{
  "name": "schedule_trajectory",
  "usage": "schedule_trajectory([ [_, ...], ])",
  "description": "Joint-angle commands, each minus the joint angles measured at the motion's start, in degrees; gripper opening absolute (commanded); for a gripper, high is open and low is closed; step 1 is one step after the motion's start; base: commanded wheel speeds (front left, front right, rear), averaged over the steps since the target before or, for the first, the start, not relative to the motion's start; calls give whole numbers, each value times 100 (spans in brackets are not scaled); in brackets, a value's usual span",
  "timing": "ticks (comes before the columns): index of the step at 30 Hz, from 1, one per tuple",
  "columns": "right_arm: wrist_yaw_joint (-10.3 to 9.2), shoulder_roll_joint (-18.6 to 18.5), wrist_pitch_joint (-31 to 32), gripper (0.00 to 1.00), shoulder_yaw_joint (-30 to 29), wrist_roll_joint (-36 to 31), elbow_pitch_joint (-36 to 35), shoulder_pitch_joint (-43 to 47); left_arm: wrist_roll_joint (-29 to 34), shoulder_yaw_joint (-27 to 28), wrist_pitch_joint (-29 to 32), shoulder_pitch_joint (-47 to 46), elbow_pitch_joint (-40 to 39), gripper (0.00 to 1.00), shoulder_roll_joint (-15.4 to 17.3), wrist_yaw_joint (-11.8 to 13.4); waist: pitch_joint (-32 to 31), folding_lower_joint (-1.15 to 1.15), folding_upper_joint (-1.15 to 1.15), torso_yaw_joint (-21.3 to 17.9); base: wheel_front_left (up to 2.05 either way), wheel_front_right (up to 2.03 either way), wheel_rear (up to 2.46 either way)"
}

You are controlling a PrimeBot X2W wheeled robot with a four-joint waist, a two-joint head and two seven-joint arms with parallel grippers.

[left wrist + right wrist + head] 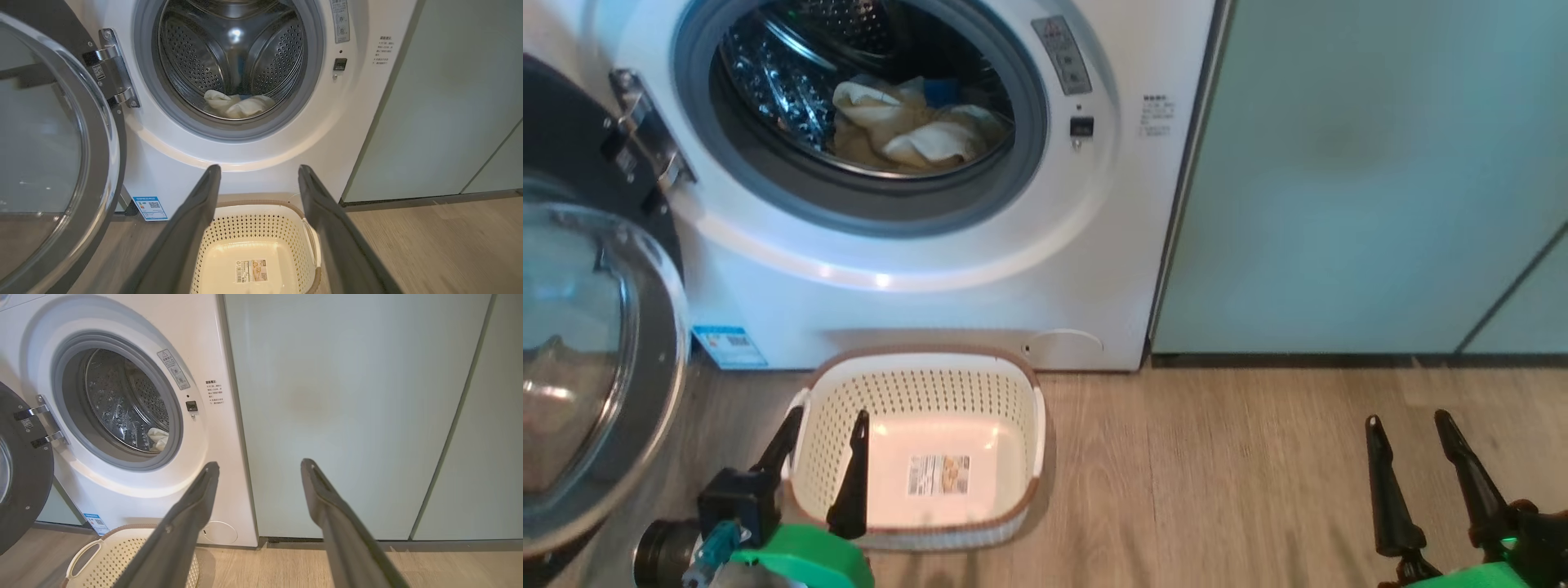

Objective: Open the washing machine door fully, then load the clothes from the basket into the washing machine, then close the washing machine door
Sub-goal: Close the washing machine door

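Note:
The white washing machine [915, 294] has its round door [596, 359] swung wide to the left, glass bowl facing me. Pale yellow clothes [907, 126] with a bit of blue lie inside the steel drum, also seen as clothes [237, 106] in the left wrist view. On the floor in front stands the cream basket [915, 392] with only its label on the bottom. My left gripper [825, 425] is open, hovering over the basket's left rim, nothing between its fingers. My right gripper [1409, 425] is open over bare floor at the lower right.
Pale green cabinet doors [1364, 180] stand right of the machine, above a dark plinth. Wood-look floor [1217, 474] stretches between basket and right gripper. The open door juts out on the left, close to my left arm.

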Motion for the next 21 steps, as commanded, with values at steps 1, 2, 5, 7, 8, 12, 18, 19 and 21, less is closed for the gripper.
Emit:
schedule_trajectory([
  [1, -16, -88, 16, 100, 100, -54, -190, -97, 81, 223, -37, -305, -121, 100, 102, 284, 1, -1, 0, 8, -207, 219, -12],
  [2, -16, -88, 15, 100, 98, -54, -186, -98, 81, 216, -37, -308, -119, 100, 107, 273, 1, -1, 0, 11, -207, 207, 0],
  [5, -16, -88, 13, 100, 93, -49, -179, -104, 87, 200, -37, -322, -114, 100, 122, 249, 3, -1, 0, 22, -180, 180, 0],
  [7, -16, -88, 11, 100, 90, -47, -180, -105, 85, 200, -37, -331, -117, 100, 117, 242, 8, -1, 0, 31, -146, 146, 0],
  [8, -16, -88, 10, 100, 87, -48, -181, -107, 85, 202, -37, -335, -117, 100, 118, 238, 12, -1, 0, 35, -125, 125, 0],
  [12, -16, -88, 11, 100, 82, -46, -180, -114, 106, 204, -37, -355, -121, 100, 122, 223, 27, -1, 0, 48, -91, 91, 0],
  [18, -16, -88, 5, 100, 73, -43, -173, -133, 128, 237, -37, -369, -147, 100, 106, 180, 48, -1, 0, 52, -25, 25, 0],
  [19, -16, -88, 4, 100, 72, -42, -168, -135, 133, 245, -37, -367, -149, 100, 103, 174, 48, -1, 0, 51, 0, 0, 0],
  [21, -16, -88, 1, 100, 69, -38, -159, -140, 143, 257, -37, -360, -152, 100, 101, 162, 49, -1, 0, 48, 0, 0, 0],
])
